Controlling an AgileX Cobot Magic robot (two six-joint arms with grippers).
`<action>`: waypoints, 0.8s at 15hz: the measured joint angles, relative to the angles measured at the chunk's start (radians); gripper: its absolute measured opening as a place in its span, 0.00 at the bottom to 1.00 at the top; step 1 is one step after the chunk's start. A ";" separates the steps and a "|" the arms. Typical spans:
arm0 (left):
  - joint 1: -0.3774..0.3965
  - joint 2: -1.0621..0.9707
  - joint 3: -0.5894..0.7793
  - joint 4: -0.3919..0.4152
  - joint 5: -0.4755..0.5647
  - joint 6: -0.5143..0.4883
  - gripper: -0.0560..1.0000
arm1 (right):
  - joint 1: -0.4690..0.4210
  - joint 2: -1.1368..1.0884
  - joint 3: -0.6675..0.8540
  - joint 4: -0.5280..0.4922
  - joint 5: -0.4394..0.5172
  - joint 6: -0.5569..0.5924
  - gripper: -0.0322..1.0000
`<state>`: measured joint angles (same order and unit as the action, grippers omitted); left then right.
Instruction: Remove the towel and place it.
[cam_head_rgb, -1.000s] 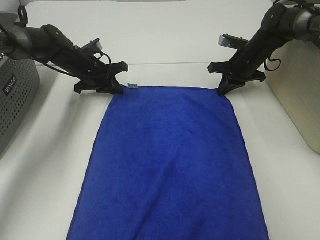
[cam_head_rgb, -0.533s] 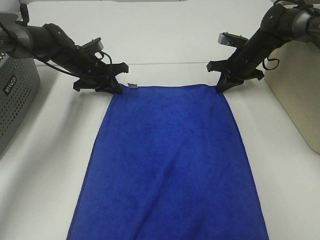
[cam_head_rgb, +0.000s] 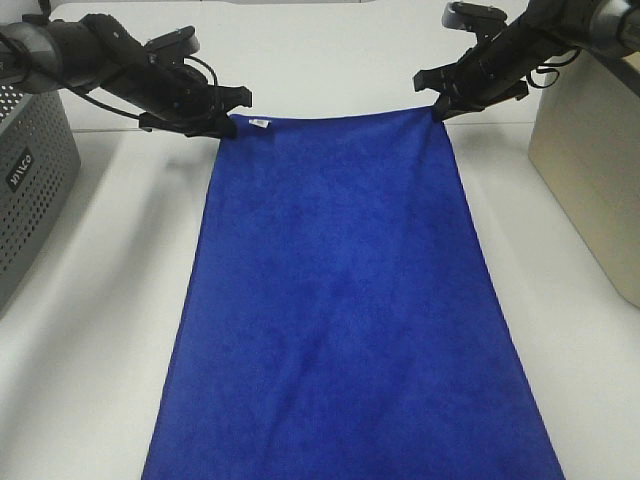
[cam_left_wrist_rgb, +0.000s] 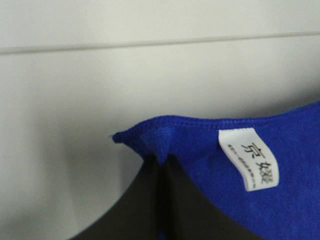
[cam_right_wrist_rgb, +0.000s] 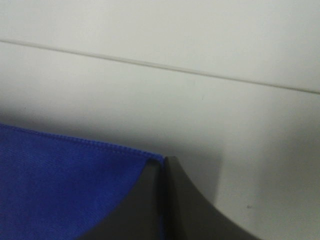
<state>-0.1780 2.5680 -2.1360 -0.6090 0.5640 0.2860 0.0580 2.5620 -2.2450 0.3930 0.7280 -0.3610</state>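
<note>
The royal-blue towel (cam_head_rgb: 340, 300) stretches from the table's far middle down past the near edge of the exterior high view. My left gripper (cam_head_rgb: 228, 128) is shut on its far left corner, just beside the small white tag (cam_head_rgb: 260, 124). My right gripper (cam_head_rgb: 437, 110) is shut on the far right corner. In the left wrist view the pinched towel corner (cam_left_wrist_rgb: 150, 140) sits at the closed fingertips (cam_left_wrist_rgb: 150, 185), with the printed tag (cam_left_wrist_rgb: 250, 157) next to them. The right wrist view shows the closed fingers (cam_right_wrist_rgb: 175, 200) holding the towel's hemmed edge (cam_right_wrist_rgb: 75, 190).
A grey perforated basket (cam_head_rgb: 30, 180) stands at the left edge of the white table (cam_head_rgb: 110, 350). A beige box (cam_head_rgb: 590, 160) stands at the right edge. A seam (cam_head_rgb: 330, 40) runs across the table behind the grippers.
Both grippers have drawn the towel's far edge away toward the back of the table, and the cloth now lies longer and flatter.
</note>
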 joint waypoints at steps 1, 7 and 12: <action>0.000 0.000 -0.004 0.009 -0.038 0.000 0.05 | 0.000 0.000 0.000 0.000 -0.025 -0.010 0.05; -0.001 0.093 -0.113 0.030 -0.167 0.061 0.05 | 0.001 0.088 -0.010 0.075 -0.237 -0.102 0.05; -0.003 0.162 -0.159 0.030 -0.193 0.071 0.05 | 0.006 0.125 -0.010 0.087 -0.318 -0.128 0.05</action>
<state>-0.1810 2.7300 -2.2950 -0.5790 0.3710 0.3570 0.0640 2.6870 -2.2550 0.4800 0.4100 -0.4890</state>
